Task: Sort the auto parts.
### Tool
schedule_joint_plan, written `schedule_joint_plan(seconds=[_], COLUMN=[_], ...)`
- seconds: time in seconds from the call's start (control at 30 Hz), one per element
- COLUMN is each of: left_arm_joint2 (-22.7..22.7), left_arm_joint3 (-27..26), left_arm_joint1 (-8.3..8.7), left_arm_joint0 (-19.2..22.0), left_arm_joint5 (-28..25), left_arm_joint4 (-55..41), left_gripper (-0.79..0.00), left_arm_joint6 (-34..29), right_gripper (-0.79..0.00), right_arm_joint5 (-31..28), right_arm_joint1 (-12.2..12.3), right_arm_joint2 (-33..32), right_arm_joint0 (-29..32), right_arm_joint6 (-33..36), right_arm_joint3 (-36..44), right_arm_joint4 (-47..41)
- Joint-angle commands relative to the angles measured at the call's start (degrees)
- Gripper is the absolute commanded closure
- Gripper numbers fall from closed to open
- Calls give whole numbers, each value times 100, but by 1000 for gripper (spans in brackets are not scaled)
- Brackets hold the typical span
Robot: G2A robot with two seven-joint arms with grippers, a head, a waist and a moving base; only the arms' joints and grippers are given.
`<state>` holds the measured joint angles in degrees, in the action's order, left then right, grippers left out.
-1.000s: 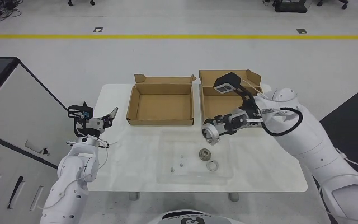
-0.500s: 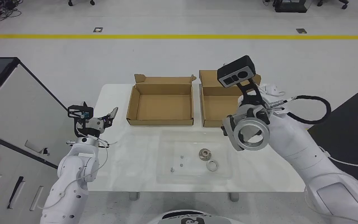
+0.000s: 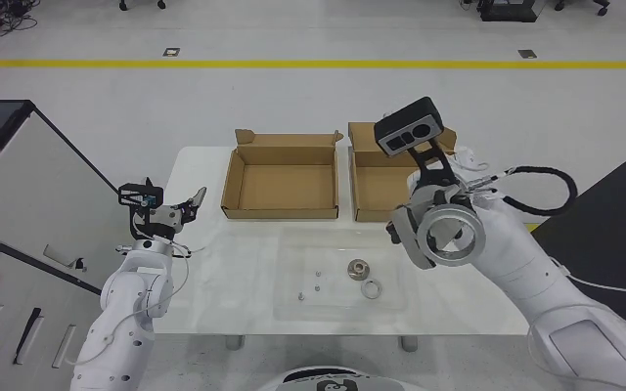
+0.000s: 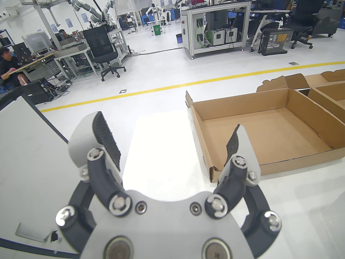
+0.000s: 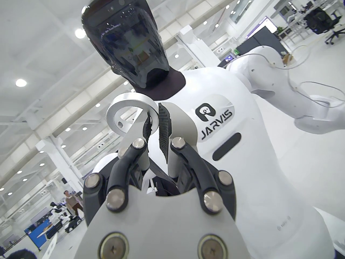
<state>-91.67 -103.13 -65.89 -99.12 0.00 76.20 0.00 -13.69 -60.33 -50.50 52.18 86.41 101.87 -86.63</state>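
My right gripper (image 5: 153,125) is shut on the rim of a large silver metal ring (image 5: 129,98). It holds the ring (image 3: 452,260) high above the table's right side, flat face turned up toward the top camera. On the table, a clear tray (image 3: 333,252) holds a small round hub part (image 3: 358,267), a smaller metal ring (image 3: 372,288) and a few tiny screws (image 3: 318,277). My left gripper (image 4: 167,125) is open with nothing in it, and hangs at the table's left edge (image 3: 192,202).
Two open cardboard boxes stand side by side at the back of the table. The left box (image 3: 282,184) is bare inside; the right box (image 3: 381,186) is partly hidden behind my raised right arm. White tabletop (image 3: 225,274) lies between the left gripper and the tray.
The right arm lifted the large ring from low over the tray's back edge up toward the top camera, turning its face upward. In the last half second it barely shifted. The left arm kept still.
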Motion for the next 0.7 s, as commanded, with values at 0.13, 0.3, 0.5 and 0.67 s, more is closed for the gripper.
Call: schedule_joint_plan(seconds=[0.13,0.3,0.5,0.67], left_arm_joint2=[0,0,0,0], left_arm_joint3=[0,0,0,0], left_arm_joint1=[0,0,0,0], left_arm_joint0=[0,0,0,0], left_arm_joint5=[0,0,0,0], left_arm_joint4=[0,0,0,0], left_gripper=[-785,-785,-785,-785], left_arm_joint6=[0,0,0,0], right_gripper=[0,0,0,0], right_arm_joint5=[600,976,948,640], right_arm_joint1=[-177,-330,-453,-473], right_arm_joint2=[180,240,122,-57], right_arm_joint0=[178,268,257,163], right_arm_joint6=[159,159,50,-367], right_arm_joint3=[-47,-132,-322,-435], right_arm_joint4=[-1135,-1759,-1562,-366])
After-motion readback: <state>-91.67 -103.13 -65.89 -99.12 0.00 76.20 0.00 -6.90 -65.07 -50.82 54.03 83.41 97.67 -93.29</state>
